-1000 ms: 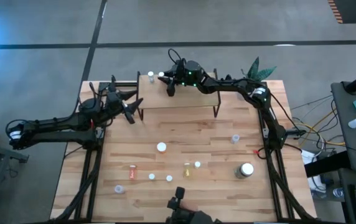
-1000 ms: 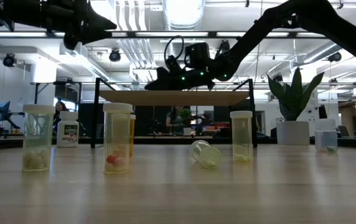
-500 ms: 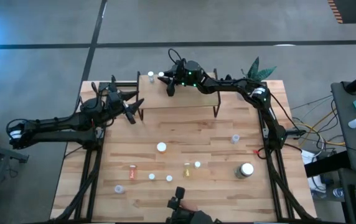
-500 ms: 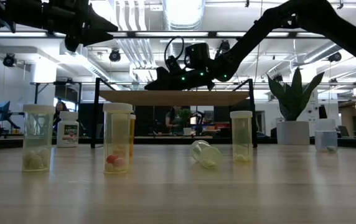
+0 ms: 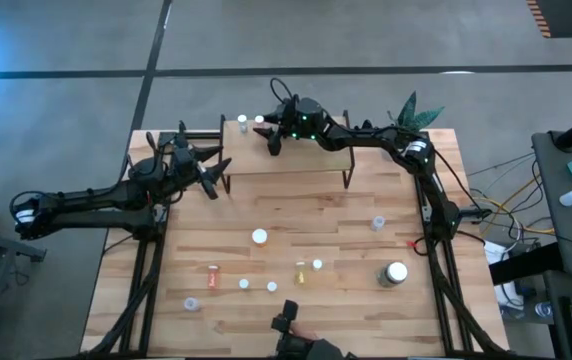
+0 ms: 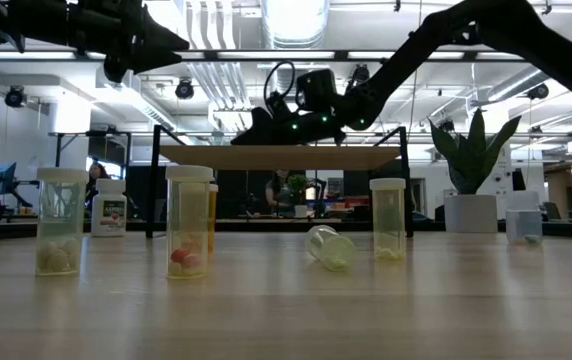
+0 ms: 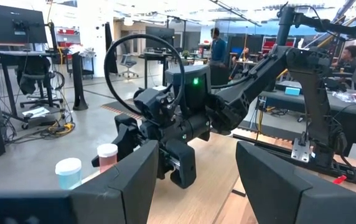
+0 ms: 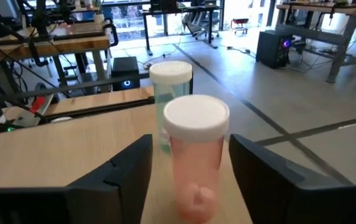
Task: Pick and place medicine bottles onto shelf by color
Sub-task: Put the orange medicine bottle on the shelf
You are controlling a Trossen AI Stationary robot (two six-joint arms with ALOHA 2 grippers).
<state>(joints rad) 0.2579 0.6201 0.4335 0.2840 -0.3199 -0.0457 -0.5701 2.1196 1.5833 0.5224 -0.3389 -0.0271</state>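
The shelf [image 5: 286,152] stands at the table's far middle. Near its far left end, a pink medicine bottle [image 8: 195,158] with a white cap stands upright on its base. A teal bottle [image 8: 170,93] stands just left of it. My right gripper [image 8: 190,140] is open and level over the shelf, one finger on each side of the pink bottle, with shelf wood showing between a finger and the bottle. My left gripper [image 7: 193,180] is open and holds nothing; it hovers by the shelf's left end [image 5: 211,172]. Several more medicine bottles [image 5: 259,237] stand or lie on the table's near half.
A potted plant [image 5: 416,115] stands at the table's far right corner. A large white-capped bottle [image 5: 395,273] stands near right and a pink-red one [image 5: 213,270] lies near left. In the low view, bottles [image 6: 188,220] stand in a row before the shelf's black legs [image 6: 151,190].
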